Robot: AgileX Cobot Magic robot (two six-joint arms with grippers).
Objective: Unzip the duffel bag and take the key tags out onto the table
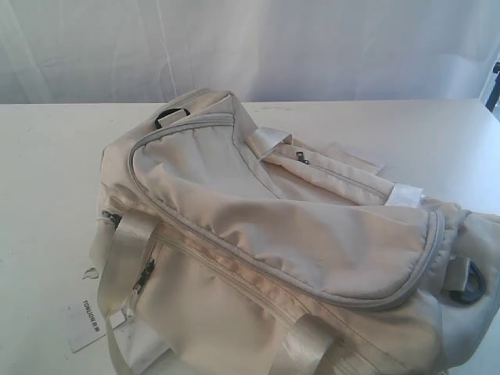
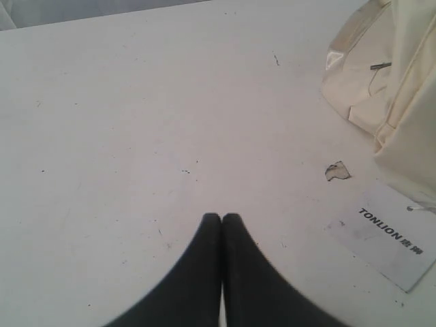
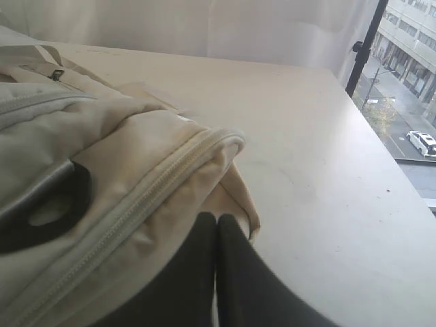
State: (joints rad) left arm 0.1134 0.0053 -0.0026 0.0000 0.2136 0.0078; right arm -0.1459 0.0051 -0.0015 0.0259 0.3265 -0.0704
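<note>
The cream duffel bag lies across the white table, its top flap edged with grey zipper piping and zipped closed. The key tags are hidden. Neither gripper shows in the exterior view. In the left wrist view my left gripper is shut and empty over bare table, with the duffel bag's end off to one side. In the right wrist view my right gripper is shut with nothing in it, just above the duffel bag's end, near a black D-ring.
A white brand label lies on the table beside the bag, with a small scrap close by. A white curtain hangs behind the table. The table's edge runs along a window with a black stand.
</note>
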